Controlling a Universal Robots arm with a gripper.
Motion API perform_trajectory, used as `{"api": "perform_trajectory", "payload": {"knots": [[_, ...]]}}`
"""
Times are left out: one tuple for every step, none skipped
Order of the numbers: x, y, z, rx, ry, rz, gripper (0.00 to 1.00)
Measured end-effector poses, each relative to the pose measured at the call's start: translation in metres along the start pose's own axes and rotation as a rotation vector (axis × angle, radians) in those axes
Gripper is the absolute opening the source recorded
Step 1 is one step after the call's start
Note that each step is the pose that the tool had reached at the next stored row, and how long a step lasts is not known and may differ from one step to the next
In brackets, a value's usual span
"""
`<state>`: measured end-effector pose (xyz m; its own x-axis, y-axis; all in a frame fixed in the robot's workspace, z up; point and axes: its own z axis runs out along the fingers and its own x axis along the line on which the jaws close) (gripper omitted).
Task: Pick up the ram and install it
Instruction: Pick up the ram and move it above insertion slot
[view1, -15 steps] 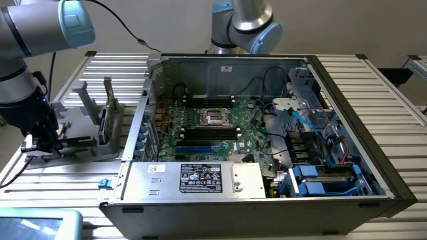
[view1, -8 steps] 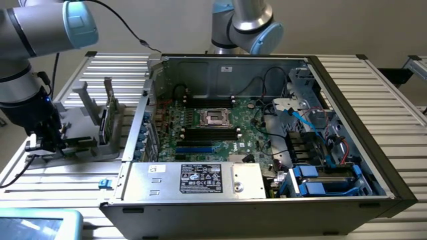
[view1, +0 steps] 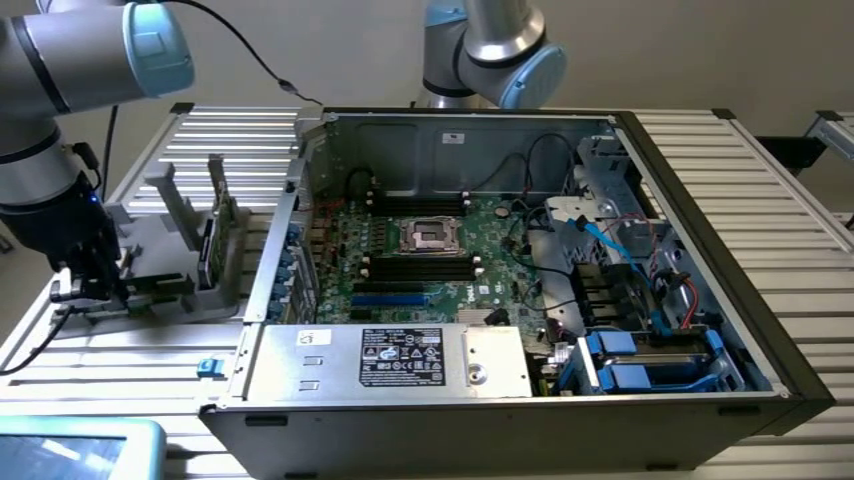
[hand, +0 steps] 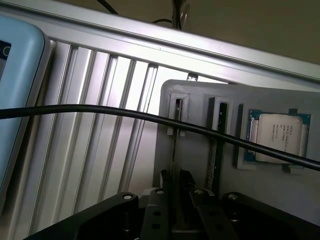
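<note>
The ram stands on edge in a slot of the grey holder and shows as a thin strip. My gripper straddles its near end, one dark finger on each side, with a narrow gap still showing. A second stick sits in the neighbouring slot. In the exterior view my gripper is low at the holder, on the exterior view's left of the open computer case. Dark sticks stand upright on the holder.
A silver processor chip lies in the holder's square pocket. A black cable crosses in front of the wrist camera. The motherboard has black slots and blue slots. A light blue device lies near the table's front corner.
</note>
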<state>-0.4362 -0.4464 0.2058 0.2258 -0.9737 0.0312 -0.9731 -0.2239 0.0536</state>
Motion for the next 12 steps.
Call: {"api": "perform_trajectory", "payload": {"knots": [[0.0001,0.0005,0.0000,-0.0006,-0.0001,0.000,0.21],[0.0002,0.0009,0.0000,-0.0012,-0.0002,0.000,0.21],[0.0002,0.0010,0.0000,-0.0018,-0.0004,0.000,0.21],[0.0002,0.0010,0.0000,-0.0025,-0.0004,0.000,0.21],[0.0002,0.0011,-0.0001,-0.0037,-0.0008,0.000,0.18],[0.0002,0.0011,0.0001,-0.0060,-0.0014,0.000,0.12],[0.0006,0.0012,0.0001,-0.0076,-0.0018,0.000,0.12],[0.0010,0.0013,0.0002,-0.0083,-0.0020,0.000,0.12],[0.0015,0.0014,0.0002,-0.0088,-0.0021,0.000,0.12],[0.0019,0.0015,0.0001,-0.0093,-0.0021,0.000,0.12],[0.0021,0.0015,0.0001,-0.0095,-0.0022,0.000,0.12],[0.0022,0.0015,0.0001,-0.0095,-0.0022,0.000,0.12]]}}
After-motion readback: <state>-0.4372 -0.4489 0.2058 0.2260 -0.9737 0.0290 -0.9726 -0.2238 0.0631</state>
